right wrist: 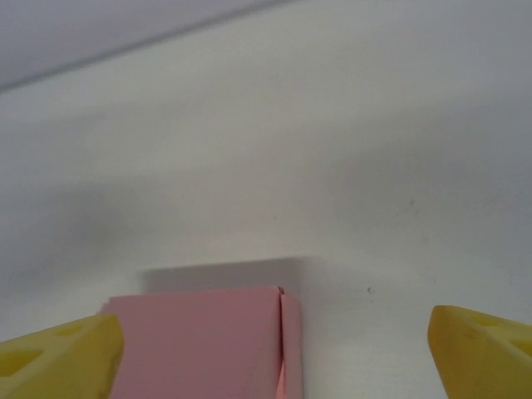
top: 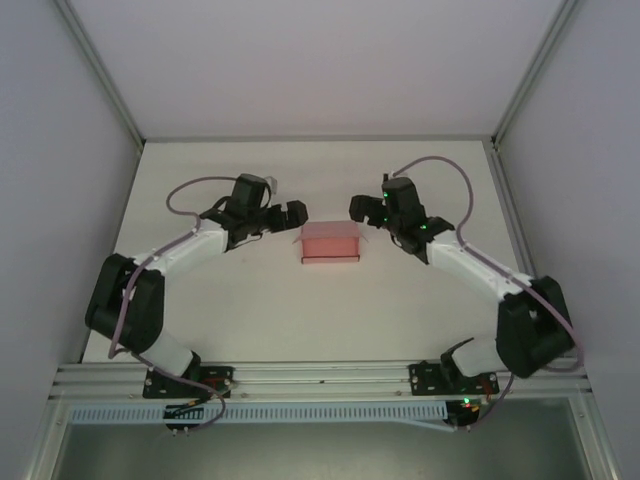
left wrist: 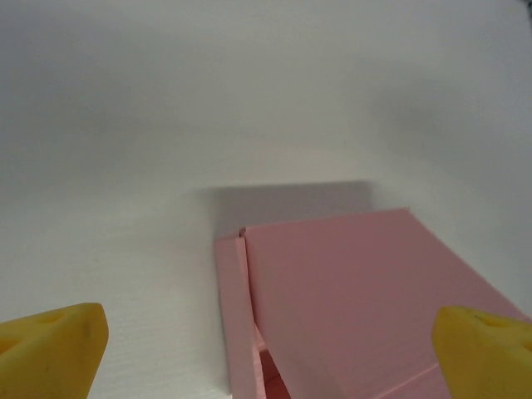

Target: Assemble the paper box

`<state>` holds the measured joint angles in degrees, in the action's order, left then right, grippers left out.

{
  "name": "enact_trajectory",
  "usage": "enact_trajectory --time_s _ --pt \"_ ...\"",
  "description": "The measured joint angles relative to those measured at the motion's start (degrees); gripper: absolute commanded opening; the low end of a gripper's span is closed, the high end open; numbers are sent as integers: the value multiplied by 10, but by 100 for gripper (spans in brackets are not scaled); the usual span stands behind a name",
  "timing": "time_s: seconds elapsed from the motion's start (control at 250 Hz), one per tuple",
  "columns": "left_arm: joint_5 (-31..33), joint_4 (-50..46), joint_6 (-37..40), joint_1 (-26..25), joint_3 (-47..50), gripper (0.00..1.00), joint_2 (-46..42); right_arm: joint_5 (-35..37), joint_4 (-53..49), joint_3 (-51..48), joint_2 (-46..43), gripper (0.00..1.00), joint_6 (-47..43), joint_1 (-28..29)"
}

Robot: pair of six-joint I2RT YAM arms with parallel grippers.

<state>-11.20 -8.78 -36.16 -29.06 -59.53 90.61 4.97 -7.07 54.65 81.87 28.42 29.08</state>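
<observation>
1. The white counter (top: 300,320) is seen spread beneath both arms.
2. The pink paper box (top: 331,243) is set mid-counter, between the two hands, with a narrow side panel seen along its edge from the left wrist.
3. The left hand (top: 292,214) is held just beside the box's left end, its yellow fingertips (left wrist: 50,341) spread wide.
4. The right hand (top: 360,208) is held near the box's right end, likewise spread wide.
</observation>
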Motion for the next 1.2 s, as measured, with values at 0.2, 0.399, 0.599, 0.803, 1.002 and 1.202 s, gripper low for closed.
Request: enact_trajectory --time_s 0.2,0.399,0.599,0.803,1.002,1.202 --pt "-61 15 7 1 0 92 64 -62 -28 2 101 77 1 -1" --pt "-106 50 4 1 9 73 109 -102 -9 -13 130 63 10 -1" --pt "-127 76 4 1 31 57 129 -123 45 -40 141 58 33 -1" --pt "-144 106 2 1 42 45 131 -134 94 -64 141 52 51 -1" --pt "-163 135 0 7 50 24 136 -136 115 -78 136 60 56 -2" --pt "-203 218 -13 29 97 17 136 -141 88 -83 103 78 60 -8"
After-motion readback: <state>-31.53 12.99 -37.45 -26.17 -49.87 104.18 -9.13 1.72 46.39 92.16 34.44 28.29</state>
